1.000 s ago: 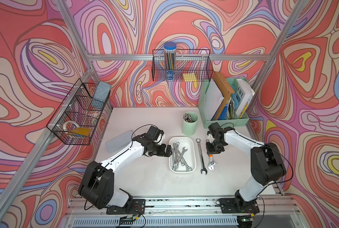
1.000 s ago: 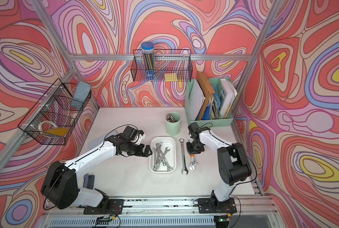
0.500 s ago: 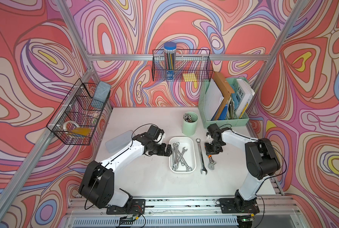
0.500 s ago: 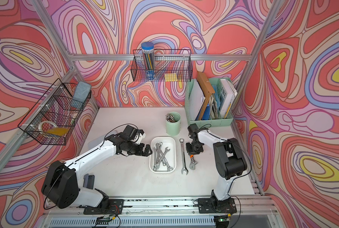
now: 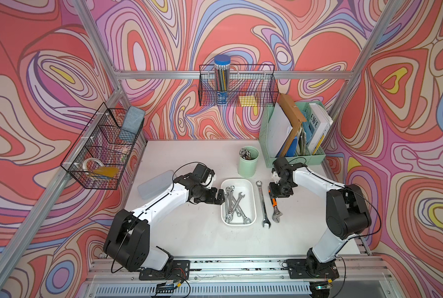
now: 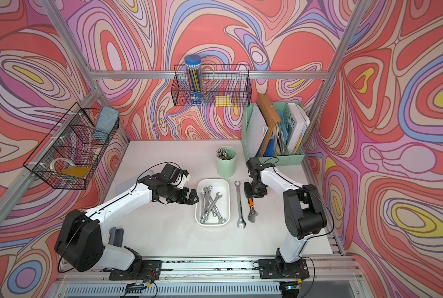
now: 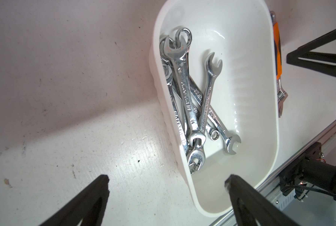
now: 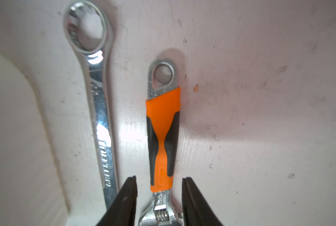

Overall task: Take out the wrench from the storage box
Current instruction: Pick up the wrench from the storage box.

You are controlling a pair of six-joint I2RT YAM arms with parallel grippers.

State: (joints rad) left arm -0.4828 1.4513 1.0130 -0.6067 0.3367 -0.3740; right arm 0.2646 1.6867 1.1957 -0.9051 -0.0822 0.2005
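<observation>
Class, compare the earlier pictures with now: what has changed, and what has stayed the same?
The right gripper opened, letting go of the adjustable wrench, which lies on the table. The left gripper stays open beside the storage box; its wrenches and the long combination wrench are unmoved.

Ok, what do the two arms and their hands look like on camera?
Both arms match: the left arm and right arm have white links between bulky black joint housings, each trailing a thin black cable. The left hand and right hand are black, with two flat tapered fingers. No markings are visible.
</observation>
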